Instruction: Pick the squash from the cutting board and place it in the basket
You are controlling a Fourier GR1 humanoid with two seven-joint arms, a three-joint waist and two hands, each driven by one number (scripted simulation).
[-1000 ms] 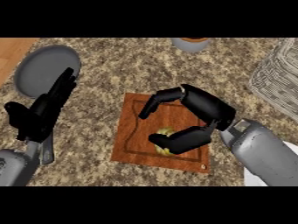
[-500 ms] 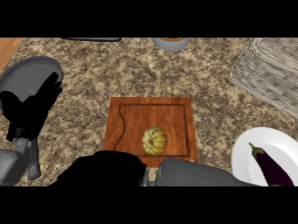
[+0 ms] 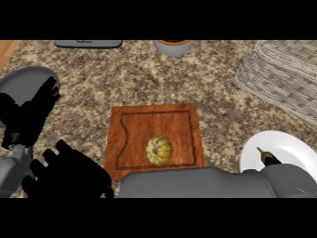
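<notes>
Even, diffuse light fills the scene, moderately bright, with no single source to be read from it. The speckled counter is lit flat from edge to edge, without glare. A soft, narrow shadow hugs the wicker basket along its lower rim at about seven o'clock. The white plate is the brightest patch, nearly washed out. Both black hands, left and right, read as near-featureless dark shapes. The squash casts barely any shadow on the cutting board. Fine detail is soft everywhere; straight edges show no bending toward the borders.
</notes>
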